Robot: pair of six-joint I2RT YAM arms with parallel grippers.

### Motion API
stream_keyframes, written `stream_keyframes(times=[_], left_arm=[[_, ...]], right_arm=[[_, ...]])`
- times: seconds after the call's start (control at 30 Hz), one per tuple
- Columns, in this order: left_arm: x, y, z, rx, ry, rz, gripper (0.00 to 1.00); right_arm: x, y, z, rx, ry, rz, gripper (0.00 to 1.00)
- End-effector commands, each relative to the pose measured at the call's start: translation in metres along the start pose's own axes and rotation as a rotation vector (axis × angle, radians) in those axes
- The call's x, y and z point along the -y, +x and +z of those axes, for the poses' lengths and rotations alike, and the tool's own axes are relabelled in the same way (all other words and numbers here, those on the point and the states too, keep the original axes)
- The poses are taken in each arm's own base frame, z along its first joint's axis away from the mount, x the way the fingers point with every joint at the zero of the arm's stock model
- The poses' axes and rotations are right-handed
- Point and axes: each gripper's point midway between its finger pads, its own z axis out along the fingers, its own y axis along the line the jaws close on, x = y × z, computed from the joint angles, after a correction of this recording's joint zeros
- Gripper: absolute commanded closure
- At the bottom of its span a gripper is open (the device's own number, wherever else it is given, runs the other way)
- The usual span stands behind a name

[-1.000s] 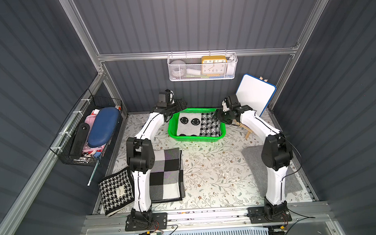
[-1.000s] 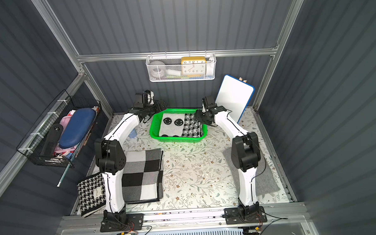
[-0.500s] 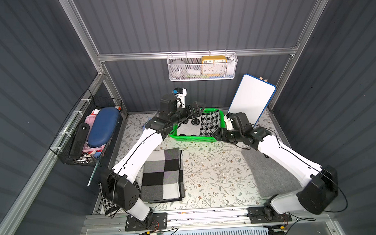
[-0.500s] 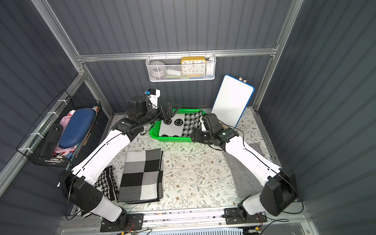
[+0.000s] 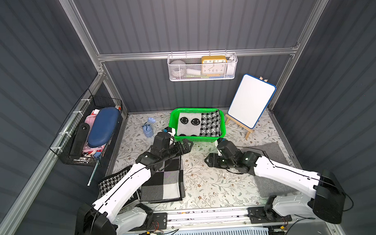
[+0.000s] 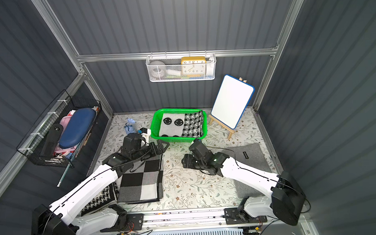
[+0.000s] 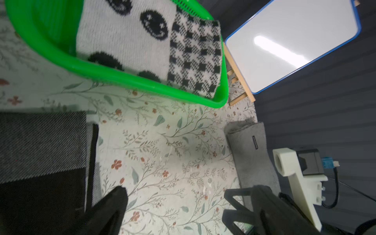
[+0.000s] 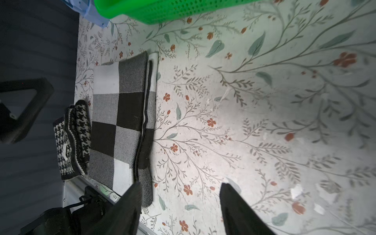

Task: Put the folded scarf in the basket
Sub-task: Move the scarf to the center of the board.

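Observation:
The green basket [image 5: 197, 141] stands at the back of the table in both top views and holds a smiley-face scarf [image 5: 188, 125] and a houndstooth scarf [image 5: 211, 124]. A folded black, grey and white checked scarf [image 5: 163, 183] lies flat at the front left, partly under my left arm. My left gripper [image 5: 188, 145] hangs open and empty just in front of the basket [image 7: 114, 73]. My right gripper [image 5: 207, 160] is open and empty over bare table. The right wrist view shows the checked scarf [image 8: 120, 114] ahead of its fingertips [image 8: 130, 203].
A second houndstooth scarf [image 5: 112, 185] lies at the front left corner and a grey folded scarf [image 5: 270, 151] at the right, under my right arm. A whiteboard on an easel [image 5: 250, 100], a small blue object [image 5: 147, 129], a black wire basket [image 5: 86, 136] and a white wall basket [image 5: 202, 67] ring the table.
Both arms have drawn back from the basket toward the front. Both scarves stay in the basket.

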Motion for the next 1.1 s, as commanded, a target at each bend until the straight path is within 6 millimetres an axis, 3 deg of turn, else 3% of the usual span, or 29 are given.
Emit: stream_keyframes(times=[0.0,0.17,0.43,0.67,0.9,1.0,1.03,1.07], left_arm=[[-0.03,0.022,-0.002,-0.017,-0.094,-0.097,0.01],[-0.057,0.038,-0.008,-0.002,-0.172,-0.182,0.01],[-0.09,0.06,-0.015,0.009,-0.274,-0.264,0.01],[-0.1,0.064,-0.029,0.058,-0.3,-0.307,0.01],[-0.11,0.066,-0.045,0.106,-0.337,-0.343,0.01],[-0.112,0.068,-0.049,0.119,-0.336,-0.359,0.01],[-0.113,0.069,-0.049,0.118,-0.333,-0.363,0.01],[-0.113,0.07,-0.049,0.118,-0.329,-0.364,0.01]], right_arm=[[-0.019,0.007,0.032,0.016,-0.03,0.024,0.36],[-0.034,0.023,0.082,-0.039,-0.034,0.031,0.37],[-0.058,0.031,0.134,-0.08,-0.018,0.007,0.36],[-0.078,0.027,0.166,-0.091,-0.048,0.0,0.37],[-0.08,0.029,0.189,-0.105,-0.039,0.003,0.37],[-0.077,0.031,0.196,-0.111,-0.021,0.005,0.45],[-0.077,0.032,0.198,-0.115,-0.02,0.008,0.5],[-0.077,0.033,0.199,-0.118,-0.022,0.008,0.62]])
